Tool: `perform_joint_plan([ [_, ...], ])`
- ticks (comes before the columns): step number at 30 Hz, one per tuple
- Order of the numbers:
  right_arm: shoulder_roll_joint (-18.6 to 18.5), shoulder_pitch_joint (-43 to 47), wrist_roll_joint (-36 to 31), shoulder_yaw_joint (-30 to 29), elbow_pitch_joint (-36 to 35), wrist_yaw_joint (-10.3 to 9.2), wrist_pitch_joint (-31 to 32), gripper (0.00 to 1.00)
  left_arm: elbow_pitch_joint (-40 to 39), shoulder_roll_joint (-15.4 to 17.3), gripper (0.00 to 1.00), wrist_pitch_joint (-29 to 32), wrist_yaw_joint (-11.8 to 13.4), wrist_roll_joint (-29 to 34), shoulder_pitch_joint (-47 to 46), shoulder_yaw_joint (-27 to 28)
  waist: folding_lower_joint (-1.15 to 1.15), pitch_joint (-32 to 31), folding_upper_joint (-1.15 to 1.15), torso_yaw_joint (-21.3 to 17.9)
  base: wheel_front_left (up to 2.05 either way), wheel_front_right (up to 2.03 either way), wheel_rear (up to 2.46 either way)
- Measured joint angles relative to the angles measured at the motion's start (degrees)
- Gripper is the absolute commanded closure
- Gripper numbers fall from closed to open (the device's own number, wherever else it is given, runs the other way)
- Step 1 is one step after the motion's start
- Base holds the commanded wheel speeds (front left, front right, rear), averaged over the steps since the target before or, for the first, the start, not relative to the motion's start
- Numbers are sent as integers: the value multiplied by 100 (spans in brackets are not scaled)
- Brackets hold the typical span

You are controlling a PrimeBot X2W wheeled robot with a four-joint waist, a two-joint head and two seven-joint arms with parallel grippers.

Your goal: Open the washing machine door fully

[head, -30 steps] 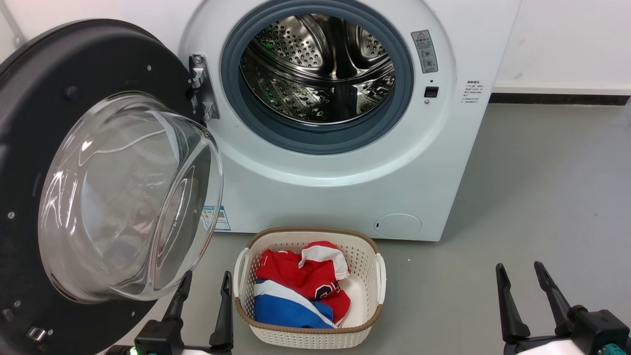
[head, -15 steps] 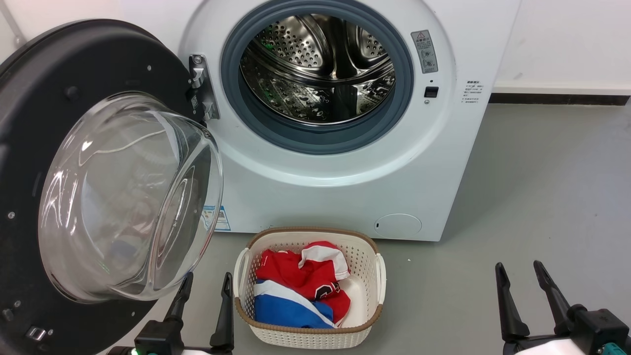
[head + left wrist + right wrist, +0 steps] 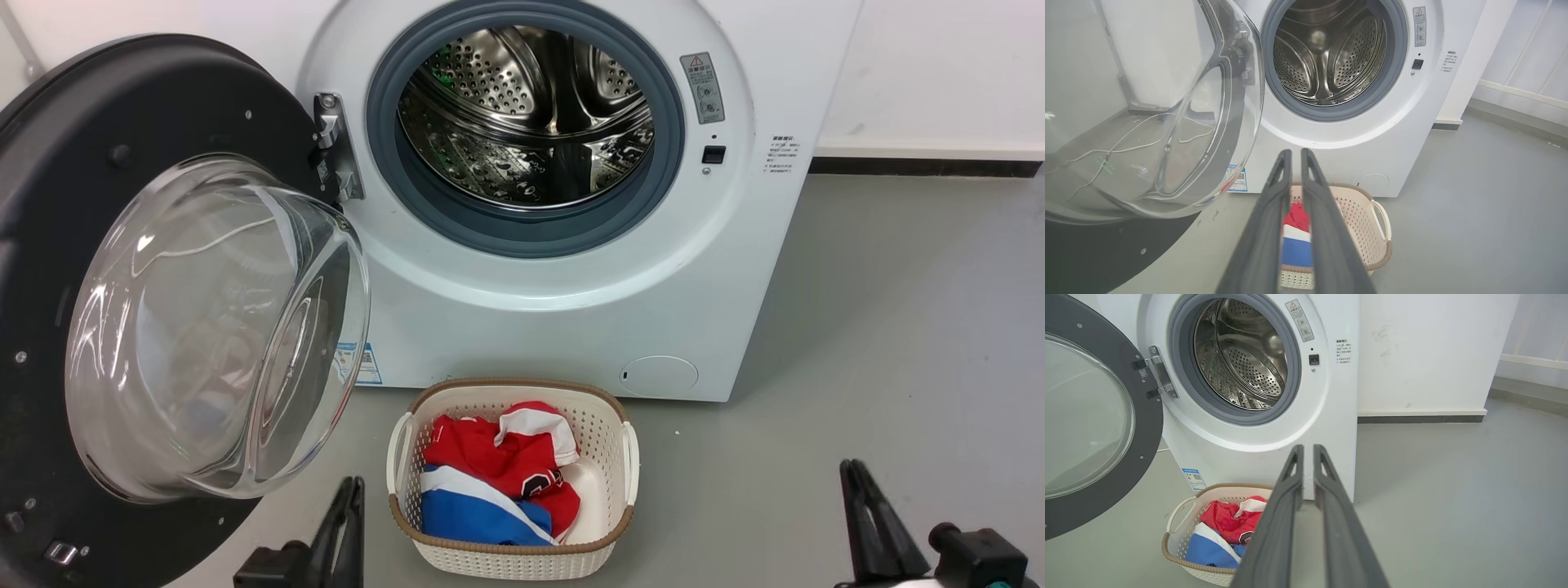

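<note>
Against the back wall stands the washing machine [image 3: 571, 327], its drum gaping at twelve o'clock. The washing machine door [image 3: 49, 204] stands wide on its left-side hinge, at ten o'clock from the left gripper [image 3: 351, 490]. That is the nearer claw, clenched on nothing. The right gripper [image 3: 855, 474], also clenched empty, sits well apart at three o'clock of the laundry basket [image 3: 608, 539].

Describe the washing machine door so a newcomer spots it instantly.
Start at the big white washing machine. Hinged on its left and swung open is the washing machine door: a black disc with a bulging clear glass bowl, unlike the grey-ringed steel drum opening beside it.
</note>
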Motion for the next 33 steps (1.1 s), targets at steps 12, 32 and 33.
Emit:
perform_joint_plan([
  [12,1,-26,1157,-51,180,0,304,100,194,8,100,275,-66,-1180,-40,109,0,33,0,-22,0,0,0],
  [32,1,-356,3095,-137,290,-1,797,100,324,25,100,728,-186,-3115,-344,334,0,92,0,-59,0,0,0],
  [33,1,-369,3170,-140,293,-1,804,100,330,27,100,751,-188,-3201,-367,344,0,95,0,-61,0,0,0],
])
